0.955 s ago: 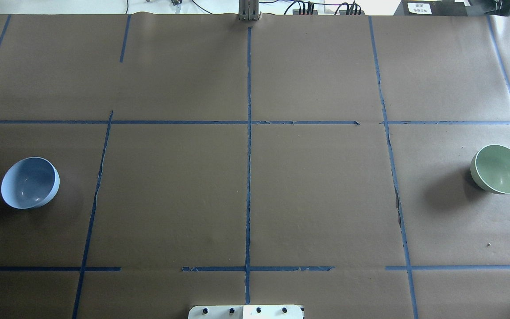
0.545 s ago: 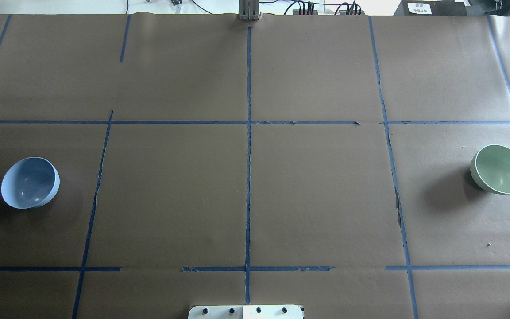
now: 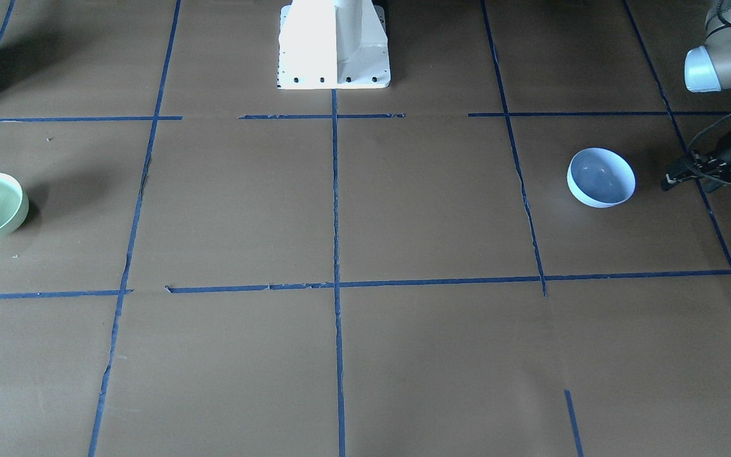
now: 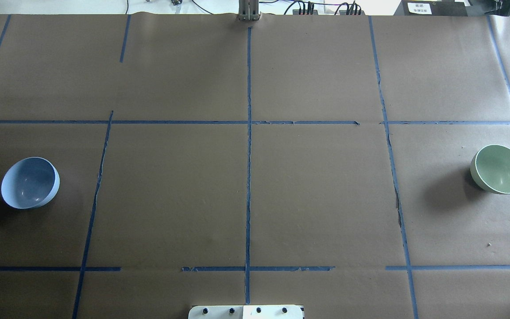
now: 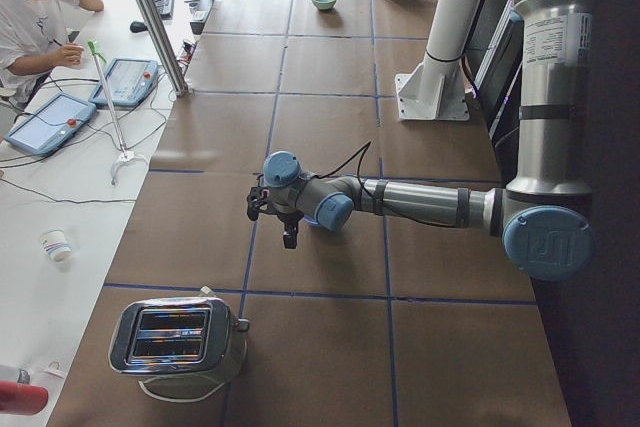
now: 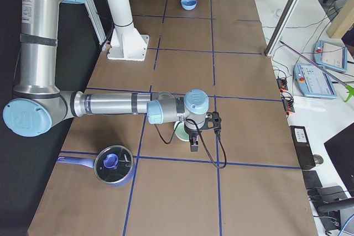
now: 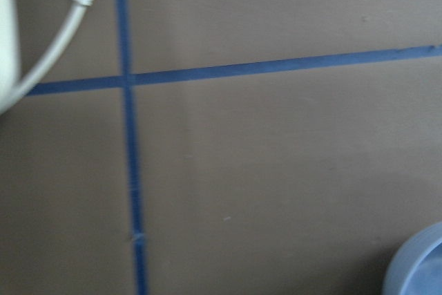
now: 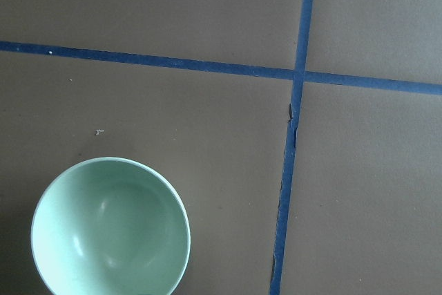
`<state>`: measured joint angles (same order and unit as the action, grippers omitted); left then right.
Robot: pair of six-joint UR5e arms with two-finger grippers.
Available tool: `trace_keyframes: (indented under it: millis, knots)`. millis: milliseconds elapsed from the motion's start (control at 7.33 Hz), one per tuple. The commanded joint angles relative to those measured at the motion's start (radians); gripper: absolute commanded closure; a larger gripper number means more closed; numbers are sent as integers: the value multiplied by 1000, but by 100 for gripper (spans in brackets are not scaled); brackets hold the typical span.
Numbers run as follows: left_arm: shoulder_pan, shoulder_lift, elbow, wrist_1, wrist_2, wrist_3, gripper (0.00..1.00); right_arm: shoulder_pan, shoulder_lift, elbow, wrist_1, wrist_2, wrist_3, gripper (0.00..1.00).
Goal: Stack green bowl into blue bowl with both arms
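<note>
Overhead down, front opposite (sharing green bowl [image 4: 499, 169])

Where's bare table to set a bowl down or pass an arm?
The whole middle is bare: squares either side of the centre tape line, between the blue bowl and the green bowl, out from the pedestal base. Crowded at the ends: left end effector and toaster by the blue bowl, right end effector and lidded pot by the green one.

Silver arms [image 5: 420, 202], blue joint caps [image 5: 547, 243] (black cables [image 6: 213, 148]), white pedestal [image 3: 334, 44]
</note>
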<state>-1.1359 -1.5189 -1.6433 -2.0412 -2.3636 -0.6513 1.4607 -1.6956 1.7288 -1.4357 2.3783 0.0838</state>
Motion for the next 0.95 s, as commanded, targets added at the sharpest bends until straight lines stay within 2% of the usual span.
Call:
trace_keyframes:
  millis: [0,136,273,409,818]
  knots:
    - [153,2,17,-100,9,-184,1,-8,-3,-3,24,4,2,0]
    - [169,2,19,-102,7,-188,21,-11,-3,-3,23,5,2,0]
    - [170,2,14,-102,7,-195,80,-14,-3,-3,24,2,2,0]
    - [171,2,13,-102,7,-192,100,-14,-1,-2,24,2,2,0]
    - [171,-42,7,-100,6,-226,100,-14,-3,8,55,12,2,0]
